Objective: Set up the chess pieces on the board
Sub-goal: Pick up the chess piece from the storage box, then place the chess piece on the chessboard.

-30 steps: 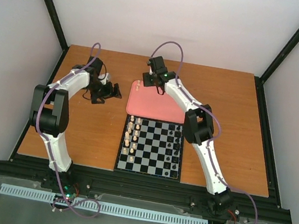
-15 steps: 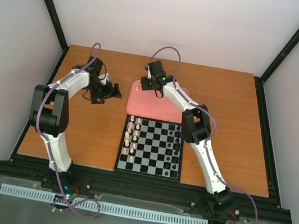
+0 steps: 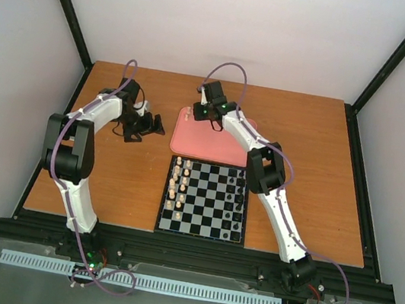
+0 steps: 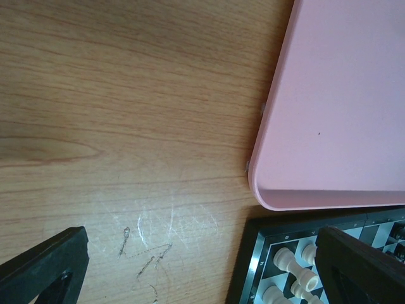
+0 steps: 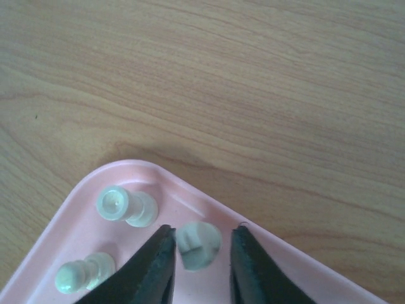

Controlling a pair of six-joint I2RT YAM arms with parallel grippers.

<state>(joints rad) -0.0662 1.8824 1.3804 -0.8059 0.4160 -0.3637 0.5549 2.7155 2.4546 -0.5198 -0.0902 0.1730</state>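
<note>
While your right gripper hangs over the far left corner of the pink tray, its fingers stand close on both sides of a pale chess piece that stands upright there. One finger seems to touch it and a thin line of pink shows at the other, so you cannot tell if it is pinched or only enclosed. The risk, as I judge it, comes from the shape and the place. The piece is rounded and stands near the curved wall, so an uneven squeeze can make it roll or jump out. It can also turn in the grip and then be hard to stand upright on a square. A finger can also catch the rim and drag the tray, or push the two more pale pieces standing just beside. Only the right wrist view shows you this piece; from above the gripper hides it. The top view alone gives you the whole chessboard, near the tray, with standing pale pieces along its left side and black pieces along its right. The left wrist view shows the left gripper with fingers spread wide and holding nothing, above the wooden table.
</note>
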